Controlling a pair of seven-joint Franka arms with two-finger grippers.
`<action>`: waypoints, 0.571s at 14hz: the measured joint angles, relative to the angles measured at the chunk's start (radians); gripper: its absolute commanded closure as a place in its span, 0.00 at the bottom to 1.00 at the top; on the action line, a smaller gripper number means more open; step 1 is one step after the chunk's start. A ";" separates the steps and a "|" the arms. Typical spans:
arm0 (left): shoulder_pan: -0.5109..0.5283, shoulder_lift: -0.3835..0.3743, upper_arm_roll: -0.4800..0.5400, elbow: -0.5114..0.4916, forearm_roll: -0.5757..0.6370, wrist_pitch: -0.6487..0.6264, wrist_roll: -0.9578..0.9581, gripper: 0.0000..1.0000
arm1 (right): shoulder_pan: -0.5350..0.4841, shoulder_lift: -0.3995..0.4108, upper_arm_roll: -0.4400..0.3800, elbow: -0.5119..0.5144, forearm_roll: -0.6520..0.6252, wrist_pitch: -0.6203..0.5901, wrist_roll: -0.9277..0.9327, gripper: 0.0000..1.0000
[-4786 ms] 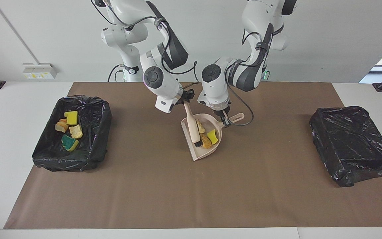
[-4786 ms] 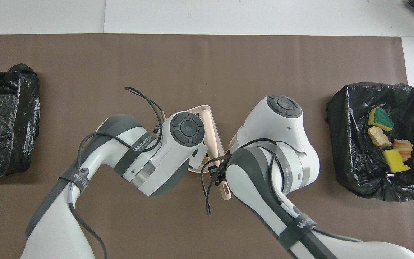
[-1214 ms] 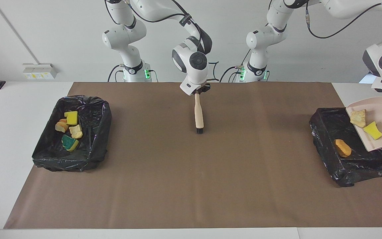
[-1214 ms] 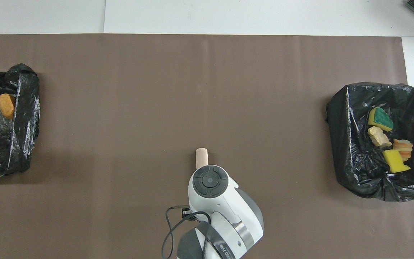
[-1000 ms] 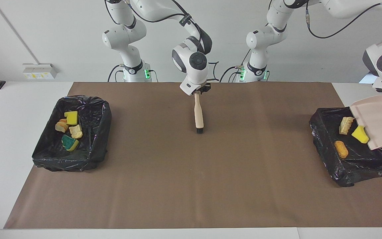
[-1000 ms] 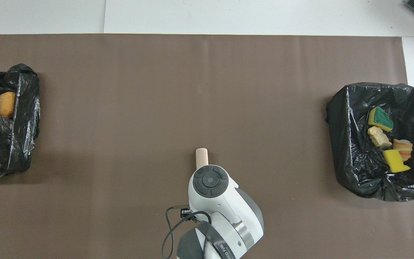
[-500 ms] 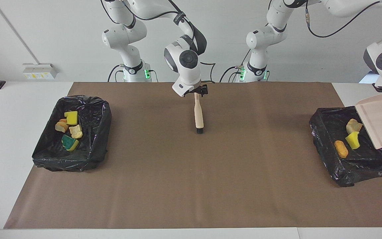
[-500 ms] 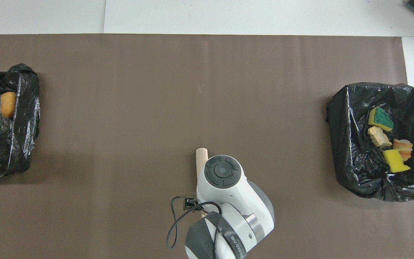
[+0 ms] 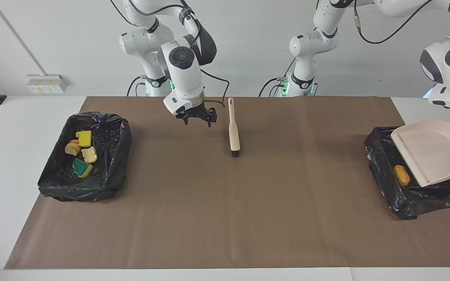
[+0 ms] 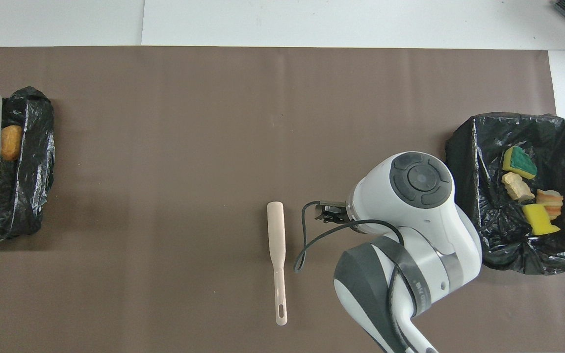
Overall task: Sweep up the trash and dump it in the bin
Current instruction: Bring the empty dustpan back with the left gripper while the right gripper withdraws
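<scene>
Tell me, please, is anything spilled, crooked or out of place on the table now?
Nothing stands out. No scraps lie on the brown mat. The trash sits inside the two black-lined bins. The brush lies flat on the mat, and the left gripper holds the dustpan, with no scraps on it, over one bin.

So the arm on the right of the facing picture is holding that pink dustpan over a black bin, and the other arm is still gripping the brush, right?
Not quite. The brush lies loose on the brown mat; the right gripper hangs open beside it, as the facing view shows. The pink dustpan is indeed over a black bin.
</scene>
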 measured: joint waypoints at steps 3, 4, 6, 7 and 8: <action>-0.081 0.006 -0.004 -0.004 -0.115 -0.069 -0.083 1.00 | -0.025 -0.002 0.000 0.045 -0.056 -0.009 0.000 0.00; -0.113 0.013 -0.004 -0.012 -0.133 -0.090 -0.160 1.00 | -0.047 -0.006 0.000 0.067 -0.060 -0.016 -0.007 0.00; -0.188 0.040 -0.006 -0.041 -0.212 -0.110 -0.390 1.00 | -0.115 -0.031 -0.001 0.103 -0.061 -0.030 -0.048 0.00; -0.224 0.056 -0.007 -0.057 -0.251 -0.110 -0.497 1.00 | -0.151 -0.049 -0.002 0.113 -0.061 -0.035 -0.071 0.00; -0.260 0.071 -0.008 -0.069 -0.291 -0.110 -0.605 1.00 | -0.181 -0.068 -0.004 0.119 -0.061 -0.045 -0.095 0.00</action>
